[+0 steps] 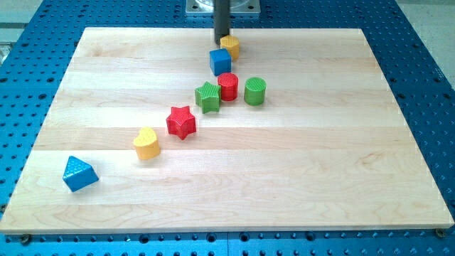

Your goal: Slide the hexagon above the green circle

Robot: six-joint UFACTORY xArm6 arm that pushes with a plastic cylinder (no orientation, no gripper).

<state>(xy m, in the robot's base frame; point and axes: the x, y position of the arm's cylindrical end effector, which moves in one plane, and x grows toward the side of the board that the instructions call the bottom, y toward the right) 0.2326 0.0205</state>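
The yellow hexagon (231, 46) sits near the board's top edge, at centre. My tip (223, 37) stands at the hexagon's upper left side, touching or nearly touching it. The green circle (255, 91) stands below and to the right of the hexagon. A blue cube (220, 61) lies just below and left of the hexagon, against it.
A red cylinder (227, 86) stands left of the green circle, with a green star (207, 97) beside it. A red star (181, 121), a yellow heart (146, 143) and a blue triangle (79, 173) trail down to the left. The wooden board (320, 178) lies on a blue perforated table.
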